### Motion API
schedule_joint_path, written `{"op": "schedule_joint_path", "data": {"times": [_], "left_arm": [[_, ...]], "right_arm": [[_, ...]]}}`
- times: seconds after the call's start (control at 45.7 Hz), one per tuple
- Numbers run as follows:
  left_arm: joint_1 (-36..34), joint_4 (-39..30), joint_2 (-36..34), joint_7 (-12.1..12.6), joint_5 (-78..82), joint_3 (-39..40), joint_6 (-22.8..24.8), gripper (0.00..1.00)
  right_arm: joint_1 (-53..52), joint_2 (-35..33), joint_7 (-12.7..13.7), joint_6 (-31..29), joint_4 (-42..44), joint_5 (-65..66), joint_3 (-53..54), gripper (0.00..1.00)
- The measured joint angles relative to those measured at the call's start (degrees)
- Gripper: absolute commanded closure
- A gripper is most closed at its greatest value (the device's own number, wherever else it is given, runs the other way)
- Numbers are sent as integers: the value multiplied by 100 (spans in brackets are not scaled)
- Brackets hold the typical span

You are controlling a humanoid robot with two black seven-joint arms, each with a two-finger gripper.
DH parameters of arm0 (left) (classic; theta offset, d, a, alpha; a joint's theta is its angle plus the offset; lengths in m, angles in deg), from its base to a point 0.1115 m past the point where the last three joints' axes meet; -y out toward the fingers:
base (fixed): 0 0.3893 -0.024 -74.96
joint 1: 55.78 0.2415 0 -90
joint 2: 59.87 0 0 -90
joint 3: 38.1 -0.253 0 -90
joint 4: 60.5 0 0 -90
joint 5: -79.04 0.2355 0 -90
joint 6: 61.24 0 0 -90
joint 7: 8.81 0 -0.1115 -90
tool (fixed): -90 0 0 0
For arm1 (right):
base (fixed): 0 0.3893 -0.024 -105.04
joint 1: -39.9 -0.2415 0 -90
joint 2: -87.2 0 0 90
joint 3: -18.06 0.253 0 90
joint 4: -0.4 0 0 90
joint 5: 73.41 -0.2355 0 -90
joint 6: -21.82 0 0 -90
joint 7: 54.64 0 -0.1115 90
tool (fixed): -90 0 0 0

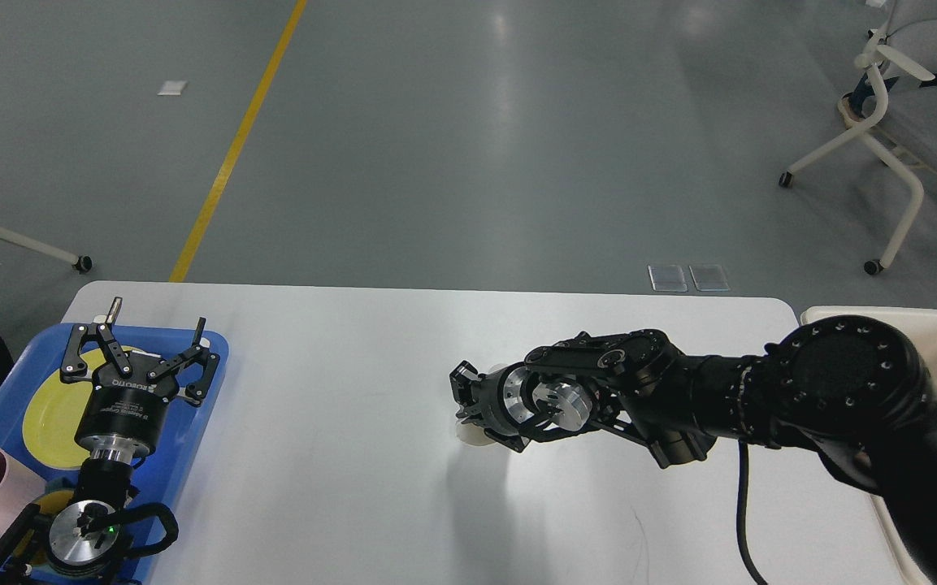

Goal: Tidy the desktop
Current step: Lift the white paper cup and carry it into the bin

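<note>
The white desktop (338, 422) fills the lower view. A blue tray (192, 439) sits on its left edge, holding a yellow plate (49, 422). Above the tray the left gripper (139, 345) hangs with its 2 fingers spread. The right gripper (468, 398) pinches a small white cup (472, 431) mid-table

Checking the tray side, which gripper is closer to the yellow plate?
Left. The left gripper hovers right over the yellow plate; the right gripper is far off at mid-desktop.
</note>
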Motion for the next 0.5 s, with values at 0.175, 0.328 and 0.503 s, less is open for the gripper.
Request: {"op": "schedule_joint_path", "data": {"times": [0.175,0.328,0.503], "left_arm": [[0,0,0,5,4,0,0,4],[0,0,0,8,5,0,2,4],[0,0,0,8,4,-2,4,4]], "right_arm": [[-847,-281,189,-208,-805,14,-818,100],[-2122,-476,147,-927,-1810,56,-1908,100],[-3740,-888,115,-1858,-3080,163,-2552,100]]}}
